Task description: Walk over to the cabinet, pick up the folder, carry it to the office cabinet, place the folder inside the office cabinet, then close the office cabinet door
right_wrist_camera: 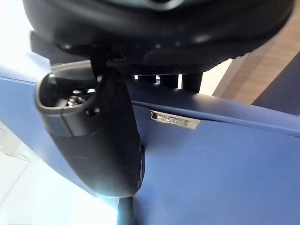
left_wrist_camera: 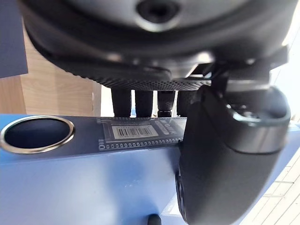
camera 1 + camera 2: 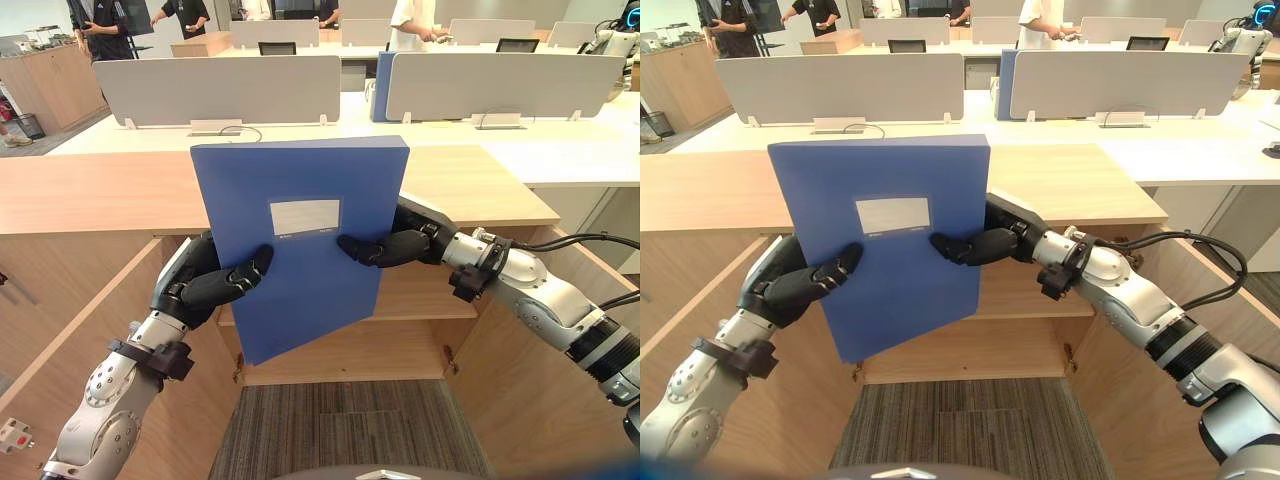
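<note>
Held upright in the middle of the frame, slightly tilted, lower corner toward the bottom centre: a blue, rigid, box-shaped folder (image 3: 300, 240), with a pale rectangular label (image 3: 305, 217) facing the camera. Being clamped from both sides rather than gripped by one edge, presumably on account of its width and stiffness.

At the folder's lower left, the dark left hand (image 3: 215, 285), with thumb laid across the front cover and fingers (image 2: 140, 101) curled behind the spine. Close by in the left wrist view, the metal-ringed finger hole (image 2: 36, 134). At centre right, the dark right hand (image 3: 395, 245), still closing, with thumb (image 1: 93, 140) over the blue face and fingers wrapped round the back edge. Left closed on the folder, right still closing, with nothing else in either.

Directly behind and below the folder, the light wooden office cabinet (image 3: 415, 295) under a wooden countertop (image 3: 100, 190). Both doors swung wide, left door (image 3: 60, 330) along the lower left and right door (image 3: 540, 400) along the lower right, leaving shelf and lower compartment open to the front.

Not yet inside: in front of the opening, top edge overlapping the countertop in the picture. Probably held high and face-on so as to line up with the opening before being lowered and pushed in. Likely to need turning or laying flat to fit by the shelf.

Across the top of the frame, white desks with grey partition screens (image 3: 215, 90) and people (image 3: 100, 25) standing beyond, well apart from the work.
</note>
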`<state>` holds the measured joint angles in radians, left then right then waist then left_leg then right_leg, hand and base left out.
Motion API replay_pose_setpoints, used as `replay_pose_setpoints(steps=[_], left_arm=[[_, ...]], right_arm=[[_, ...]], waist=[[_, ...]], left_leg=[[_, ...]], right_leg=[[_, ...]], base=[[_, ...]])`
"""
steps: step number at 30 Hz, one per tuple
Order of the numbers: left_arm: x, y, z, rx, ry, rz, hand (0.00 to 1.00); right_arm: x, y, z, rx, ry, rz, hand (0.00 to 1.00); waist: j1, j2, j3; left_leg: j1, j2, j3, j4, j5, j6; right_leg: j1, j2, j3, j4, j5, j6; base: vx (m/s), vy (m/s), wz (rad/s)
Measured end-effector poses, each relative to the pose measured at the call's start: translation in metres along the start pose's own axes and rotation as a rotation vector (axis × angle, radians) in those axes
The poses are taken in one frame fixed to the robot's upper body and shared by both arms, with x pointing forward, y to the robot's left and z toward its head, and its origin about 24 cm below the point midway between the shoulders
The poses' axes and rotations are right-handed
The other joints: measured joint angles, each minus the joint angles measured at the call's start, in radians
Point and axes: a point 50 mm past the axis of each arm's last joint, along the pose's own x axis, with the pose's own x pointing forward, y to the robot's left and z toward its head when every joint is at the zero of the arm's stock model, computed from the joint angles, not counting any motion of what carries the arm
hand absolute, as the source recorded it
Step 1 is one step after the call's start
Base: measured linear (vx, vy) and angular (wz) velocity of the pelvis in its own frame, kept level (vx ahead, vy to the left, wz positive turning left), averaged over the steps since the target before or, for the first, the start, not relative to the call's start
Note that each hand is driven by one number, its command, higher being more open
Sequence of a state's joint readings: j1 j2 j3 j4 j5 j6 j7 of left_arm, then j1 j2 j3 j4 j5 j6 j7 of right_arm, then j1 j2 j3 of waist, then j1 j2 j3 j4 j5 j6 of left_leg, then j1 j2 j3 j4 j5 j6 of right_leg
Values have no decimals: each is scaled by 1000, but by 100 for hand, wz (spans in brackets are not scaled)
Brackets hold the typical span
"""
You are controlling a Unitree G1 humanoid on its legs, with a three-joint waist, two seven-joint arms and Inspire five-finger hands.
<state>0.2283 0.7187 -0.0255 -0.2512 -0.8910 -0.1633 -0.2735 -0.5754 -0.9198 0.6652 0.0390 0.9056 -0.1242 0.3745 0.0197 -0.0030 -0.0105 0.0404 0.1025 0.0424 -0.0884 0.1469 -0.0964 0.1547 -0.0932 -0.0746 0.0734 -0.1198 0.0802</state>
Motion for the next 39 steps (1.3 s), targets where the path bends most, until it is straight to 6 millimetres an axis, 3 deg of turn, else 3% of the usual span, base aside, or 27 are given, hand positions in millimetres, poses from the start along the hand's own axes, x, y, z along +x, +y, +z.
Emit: replay_pose_setpoints(steps=[1,8,14,22,26,29,31,35,39], left_arm=[[1,0,-1,-3,2,-1,100],[-2,4,-16,-31,62,-60,100],[-15,-1,-60,-155,249,-167,100],[-60,-7,-133,-110,640,-201,100],[-101,1,-172,-52,893,-123,100],[-137,6,-194,-2,1085,-36,100],[-159,7,-205,43,1201,7,100],[-170,10,-214,61,1231,152,100],[-171,12,-220,125,1252,261,100]], right_arm=[[0,0,2,-4,-9,2,0],[1,7,19,-113,-76,36,0],[2,32,32,-359,-114,107,0],[18,68,41,-474,-250,148,0],[15,83,39,-544,-299,159,0],[11,85,18,-600,-203,148,0],[11,82,-7,-643,-83,159,0],[6,85,-53,-666,121,217,0],[-5,92,-101,-697,332,332,0]], waist=[[1,0,0],[3,-16,-10],[2,-26,-15],[-4,-30,-14],[-5,-43,-10],[-4,-55,-8],[-5,-65,-4],[-1,-69,4],[-2,-48,35]], left_leg=[[0,0,0,0,0,0],[-2,2,1,0,0,-1],[-10,4,4,-4,1,-1],[-14,8,23,-5,1,-2],[-17,15,23,-5,-1,-4],[-18,18,23,-5,-2,-5],[-18,20,26,-5,-2,-5],[-18,21,27,-5,-2,-6],[-18,20,27,-5,-4,-7]], right_leg=[[0,0,0,0,0,0],[-3,2,1,1,0,0],[-17,3,5,5,-1,-1],[-36,4,24,13,0,0],[-36,9,24,7,-1,0],[-37,12,25,5,-1,-1],[-38,13,27,5,0,-1],[-39,15,29,4,1,-3],[-39,14,29,4,2,-2]], base=[[0,0,0],[0,0,0],[-8,1,-1],[-11,4,-7],[0,0,0],[0,0,0],[-11,0,-3],[-5,0,-1],[0,0,0]])
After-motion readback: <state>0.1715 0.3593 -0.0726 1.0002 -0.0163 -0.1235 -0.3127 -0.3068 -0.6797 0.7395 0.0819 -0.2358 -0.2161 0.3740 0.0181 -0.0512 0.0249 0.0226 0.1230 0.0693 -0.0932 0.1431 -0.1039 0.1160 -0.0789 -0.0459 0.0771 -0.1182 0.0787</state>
